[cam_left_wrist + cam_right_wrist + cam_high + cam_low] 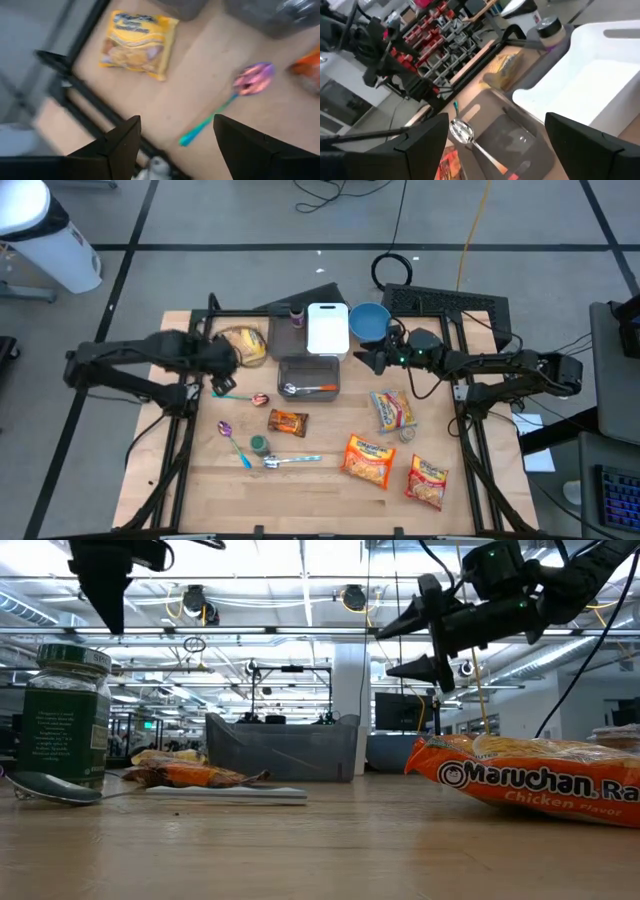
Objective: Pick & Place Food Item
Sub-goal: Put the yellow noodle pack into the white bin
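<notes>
Hovering above the bench's [200, 480] left rear part: left tool [222, 378], fingers [120, 145] partly open, gripping nothing. Below it in the left wrist view, a yellow food packet [137, 44] flat on the wood beside the black frame rail [75, 92], plus a teal-handled spoon [235, 95] with a pinkish bowl lying well apart from that packet. Same yellow packet [245, 345] seen from above at the bench's rear left, just beside the left tool.

Held in the air near the rear centre-right, pointing toward the grey tray [309, 376]: right tool [368, 359], fingers [420, 145] wide apart, empty too. Inside the tray, a metal spoon [470, 140] with an orange handle. Behind the tray, a white bin [327, 328], with a blue bowl [369, 320] just beside it and a small dark-capped jar [296, 313] on the other side.

Scattered over the front half of the bench: an orange snack packet [288, 422], a green-lidded jar [259, 444] standing upright, another metal spoon [285, 461], and a purple-bowled spoon [232, 438]. Toward the right: 3 ramen packets, 1 pale and blue-edged [393, 411], 2 orange ones [369, 459] and [427, 481] lying apart from each other. In the low view, the nearest orange ramen packet [530, 780] flat on the wood, right tool [425, 638] high above it.
</notes>
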Action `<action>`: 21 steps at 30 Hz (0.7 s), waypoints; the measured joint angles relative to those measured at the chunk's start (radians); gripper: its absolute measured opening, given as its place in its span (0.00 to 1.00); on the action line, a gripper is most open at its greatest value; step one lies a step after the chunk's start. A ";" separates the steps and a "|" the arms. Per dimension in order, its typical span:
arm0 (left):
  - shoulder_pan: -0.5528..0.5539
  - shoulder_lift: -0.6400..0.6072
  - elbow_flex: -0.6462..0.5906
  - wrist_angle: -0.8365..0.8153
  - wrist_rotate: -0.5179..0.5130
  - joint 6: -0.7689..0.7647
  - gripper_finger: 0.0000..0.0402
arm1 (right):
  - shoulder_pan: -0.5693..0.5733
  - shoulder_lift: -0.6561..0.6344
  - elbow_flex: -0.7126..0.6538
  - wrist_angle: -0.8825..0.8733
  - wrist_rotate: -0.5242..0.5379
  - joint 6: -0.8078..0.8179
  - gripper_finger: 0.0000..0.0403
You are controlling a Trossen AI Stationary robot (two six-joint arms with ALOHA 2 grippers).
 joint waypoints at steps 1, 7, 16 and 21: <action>-0.028 0.028 0.000 -0.006 -0.030 -0.015 0.63 | 0.001 0.000 0.000 -0.006 -0.015 -0.005 0.80; -0.120 0.198 -0.005 0.019 -0.181 -0.001 0.61 | 0.024 0.000 0.000 -0.052 -0.016 -0.018 0.80; -0.073 0.254 -0.192 0.283 -0.222 0.047 0.61 | 0.044 0.000 0.000 -0.055 -0.011 -0.006 0.80; -0.023 0.243 -0.327 0.380 -0.187 0.059 0.61 | 0.037 0.000 0.000 -0.055 -0.011 0.007 0.80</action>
